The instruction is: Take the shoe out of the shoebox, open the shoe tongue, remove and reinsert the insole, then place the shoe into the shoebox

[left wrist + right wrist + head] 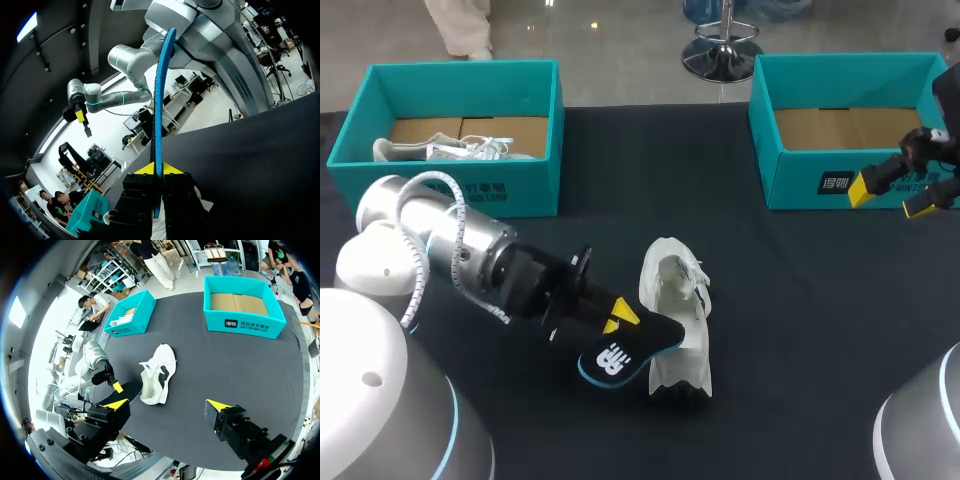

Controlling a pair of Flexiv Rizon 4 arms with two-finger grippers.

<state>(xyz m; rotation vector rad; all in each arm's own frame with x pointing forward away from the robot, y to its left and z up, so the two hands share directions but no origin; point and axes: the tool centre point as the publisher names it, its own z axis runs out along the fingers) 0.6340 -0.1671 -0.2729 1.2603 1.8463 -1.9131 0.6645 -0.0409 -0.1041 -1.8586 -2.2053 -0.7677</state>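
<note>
A white shoe (675, 305) lies on the dark table, heel toward me; in the right wrist view the shoe (159, 371) is ahead of the fingers, far below. My left gripper (620, 318) is shut on a black insole (615, 358) with a blue edge, held just left of the shoe and touching its side. The left wrist view shows that insole (160, 95) edge-on, clamped in the left gripper (158, 169). My right gripper (892, 197) hangs open and empty high by the right shoebox (790, 185). The right gripper (167, 405) has its fingers wide apart.
A teal shoebox (510, 190) at the back left holds another white shoe (460, 150). The right box shows only its cardboard floor. Both boxes, the left shoebox (131, 320) and the right shoebox (245, 322), sit beyond the shoe in the right wrist view.
</note>
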